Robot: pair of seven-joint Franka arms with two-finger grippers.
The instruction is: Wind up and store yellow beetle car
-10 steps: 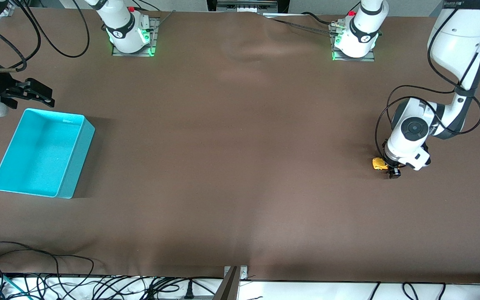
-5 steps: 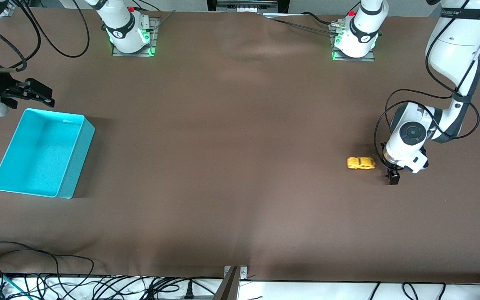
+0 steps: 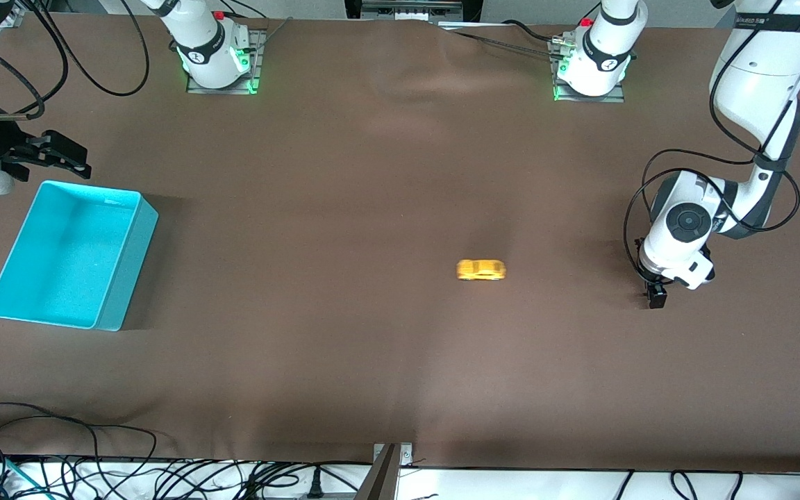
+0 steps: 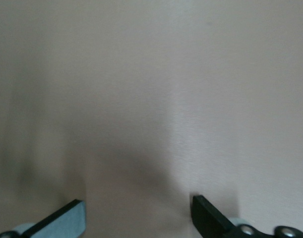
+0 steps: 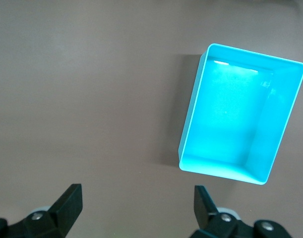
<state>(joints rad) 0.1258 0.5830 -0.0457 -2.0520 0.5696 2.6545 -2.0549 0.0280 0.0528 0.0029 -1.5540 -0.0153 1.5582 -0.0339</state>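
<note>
The yellow beetle car [image 3: 481,269] is on the brown table near the middle, blurred, free of both grippers. My left gripper [image 3: 655,292] is low over the table toward the left arm's end, well away from the car; in the left wrist view it [image 4: 139,218] is open and empty, with only bare cloth between the fingers. My right gripper [image 3: 53,156] waits at the right arm's end, high over the table beside the turquoise bin [image 3: 126,278]. In the right wrist view it [image 5: 136,206] is open and empty, and the bin [image 5: 191,119] shows empty.
The two arm bases [image 3: 216,59] [image 3: 591,66] stand along the table's edge farthest from the front camera. Cables [image 3: 60,458] lie along the edge nearest the camera. Brown cloth [image 3: 344,173] covers the table.
The car left my left gripper and rolled across the table toward the bin, from beside the gripper to near the middle. My left gripper opened and stayed about where it was. The right arm held still.
</note>
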